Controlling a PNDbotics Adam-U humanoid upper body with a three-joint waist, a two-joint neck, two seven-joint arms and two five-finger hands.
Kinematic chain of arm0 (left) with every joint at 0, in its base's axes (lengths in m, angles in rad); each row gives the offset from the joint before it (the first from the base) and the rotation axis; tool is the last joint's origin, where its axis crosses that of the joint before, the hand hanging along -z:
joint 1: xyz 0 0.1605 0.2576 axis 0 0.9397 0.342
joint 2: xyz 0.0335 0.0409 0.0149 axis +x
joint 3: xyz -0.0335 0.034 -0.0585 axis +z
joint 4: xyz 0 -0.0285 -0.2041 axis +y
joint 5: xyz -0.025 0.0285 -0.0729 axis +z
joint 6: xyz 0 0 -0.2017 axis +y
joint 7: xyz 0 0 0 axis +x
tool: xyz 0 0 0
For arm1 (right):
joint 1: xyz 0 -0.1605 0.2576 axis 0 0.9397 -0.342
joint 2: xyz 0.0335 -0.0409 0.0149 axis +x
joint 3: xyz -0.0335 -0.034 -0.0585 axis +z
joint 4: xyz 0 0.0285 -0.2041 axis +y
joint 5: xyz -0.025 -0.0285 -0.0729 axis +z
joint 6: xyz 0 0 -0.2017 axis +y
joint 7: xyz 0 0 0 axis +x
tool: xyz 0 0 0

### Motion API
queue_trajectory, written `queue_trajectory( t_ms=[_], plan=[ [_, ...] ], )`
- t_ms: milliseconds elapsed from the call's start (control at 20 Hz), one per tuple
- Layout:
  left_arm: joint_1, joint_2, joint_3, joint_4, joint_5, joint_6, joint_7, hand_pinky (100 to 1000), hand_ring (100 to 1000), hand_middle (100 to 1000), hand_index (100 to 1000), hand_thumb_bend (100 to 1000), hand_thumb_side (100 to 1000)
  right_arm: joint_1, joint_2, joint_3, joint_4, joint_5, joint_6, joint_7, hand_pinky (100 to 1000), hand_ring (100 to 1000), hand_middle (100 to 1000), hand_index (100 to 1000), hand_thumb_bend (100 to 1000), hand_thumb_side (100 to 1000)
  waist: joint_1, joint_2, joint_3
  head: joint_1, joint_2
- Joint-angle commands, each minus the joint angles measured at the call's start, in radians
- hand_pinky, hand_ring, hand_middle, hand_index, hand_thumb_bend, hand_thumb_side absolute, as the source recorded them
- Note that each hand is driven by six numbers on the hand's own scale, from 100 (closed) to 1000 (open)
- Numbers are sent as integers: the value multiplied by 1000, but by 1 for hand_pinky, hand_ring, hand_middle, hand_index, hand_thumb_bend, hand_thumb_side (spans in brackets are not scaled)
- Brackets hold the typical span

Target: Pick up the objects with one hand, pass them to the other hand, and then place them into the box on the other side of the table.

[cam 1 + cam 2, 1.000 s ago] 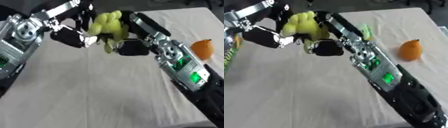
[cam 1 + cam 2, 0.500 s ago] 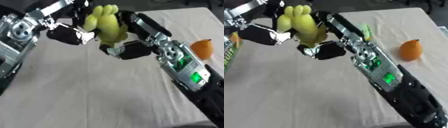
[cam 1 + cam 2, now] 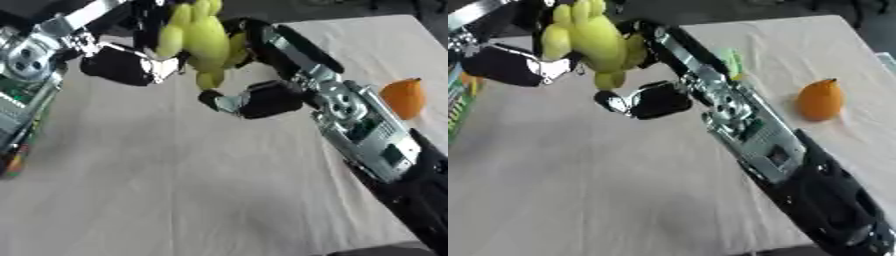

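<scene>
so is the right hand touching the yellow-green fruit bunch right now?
Cannot tell. In the left eye view the right hand shows just below and beside the yellow-green fruit bunch, with motion blur hiding any contact or gap.

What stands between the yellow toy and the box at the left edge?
Only the left hand is on that side of the toy; the cloth toward the box looks bare.

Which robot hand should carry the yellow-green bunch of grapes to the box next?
Probably the left hand. It already meets the yellow-green bunch of grapes beside the right hand, and a colourful box edge shows on the table's left side. The left hand's fingers hold the bunch.
</scene>
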Motion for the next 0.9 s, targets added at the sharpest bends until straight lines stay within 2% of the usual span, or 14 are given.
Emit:
queue_trajectory(
  t_ms=[50, 450, 900],
  plan=[
    [-8, 41, 21, -20, 3, -3, 7, 345, 432, 275, 334, 227, 100, -8, -24, -15, -13, 8, 9, -24, 752, 700, 688, 848, 546, 109, -2, -15, 1, -2, -6],
    [44, 117, 64, -61, 28, -2, 42, 342, 430, 272, 315, 225, 100, 13, -43, -28, -13, 21, 36, -68, 749, 698, 694, 850, 546, 119, 1, -14, 4, 0, -7],
    [125, 217, 138, -94, 45, 9, 112, 341, 430, 271, 312, 228, 100, 33, -62, -47, -13, 19, 39, -106, 748, 698, 696, 849, 551, 129, 1, -10, 6, 68, -9]
  ],
)
